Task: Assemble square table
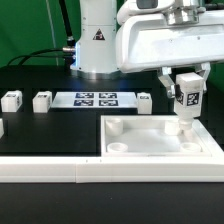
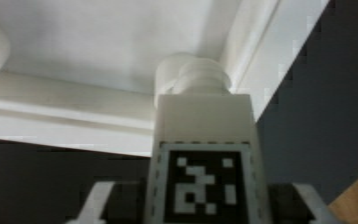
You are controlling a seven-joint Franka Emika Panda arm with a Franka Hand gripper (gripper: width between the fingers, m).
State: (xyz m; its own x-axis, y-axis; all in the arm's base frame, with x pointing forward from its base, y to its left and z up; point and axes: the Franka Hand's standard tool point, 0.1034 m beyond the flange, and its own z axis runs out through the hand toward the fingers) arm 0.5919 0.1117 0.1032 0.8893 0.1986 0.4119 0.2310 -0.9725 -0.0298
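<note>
I see the gripper (image 1: pixel 187 90) clamped tight on one leg (image 1: pixel 187 98), with a finger on each side of it. The leg is tilted, and its tag faces the exterior view. Its round bottom end is at the near corner of the table top (image 1: pixel 150 150), on the exterior view's right.

In the wrist view the leg (image 2: pixel 206 150) points down into that corner of the table top (image 2: pixel 105 50), right where the raised edge turns. The tip is touching the corner hole or just above it; I cannot tell which. The edge walls sit close on two sides of the tip, so there is little room to slide there.

The table top lies flat on the black desk (image 1: pixel 50 135), with its near edge just beside the long white rail (image 1: pixel 50 172). Three loose legs (image 1: pixel 11 99) (image 1: pixel 41 100) (image 1: pixel 144 99) lie in a row far back, well apart from the gripper. The marker board (image 1: pixel 97 98) lies between two of them. On the exterior view's left the black desk is open between that row and the rail
</note>
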